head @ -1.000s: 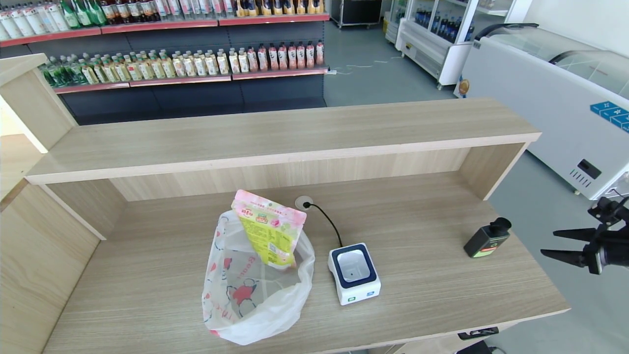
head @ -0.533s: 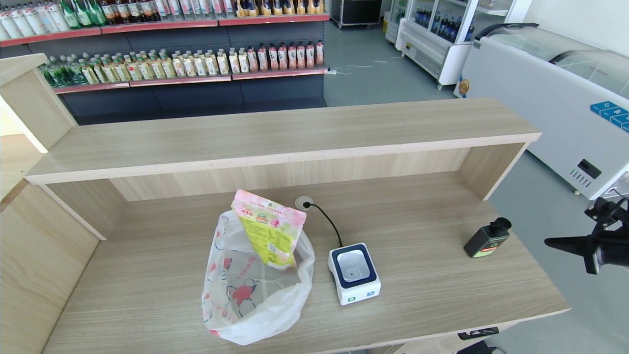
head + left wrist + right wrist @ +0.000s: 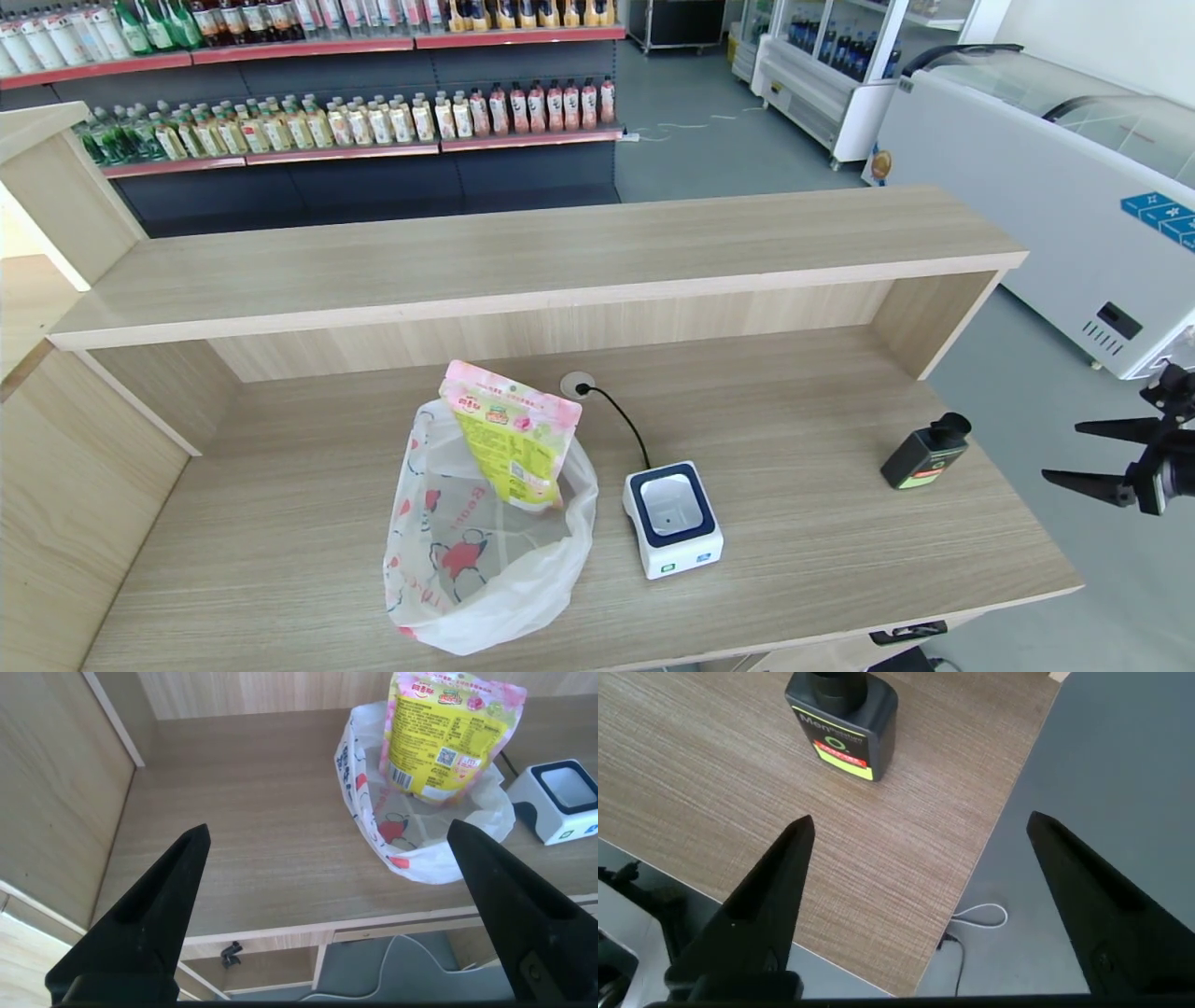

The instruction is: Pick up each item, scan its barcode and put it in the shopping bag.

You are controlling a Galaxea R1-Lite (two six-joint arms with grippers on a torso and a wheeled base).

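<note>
Wide gap between scanner [image 3: 672, 518] and bottle [image 3: 926, 454]; shelf [image 3: 523, 261] probably overhangs rear

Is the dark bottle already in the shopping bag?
No, the bottle sits on the counter near its right end, well apart from the bag, beyond the scanner.

On the dark bottle [image 3: 842, 721], the label carries white lettering, a green ring mark and a red band with print too small to make out. The pouch [image 3: 447, 733] shows a square code among dense, illegible print. The shopping bag [image 3: 485, 597] bears red lettering, creased and unreadable. The freezer [image 3: 1008, 187] has blue diamond signs.
</note>
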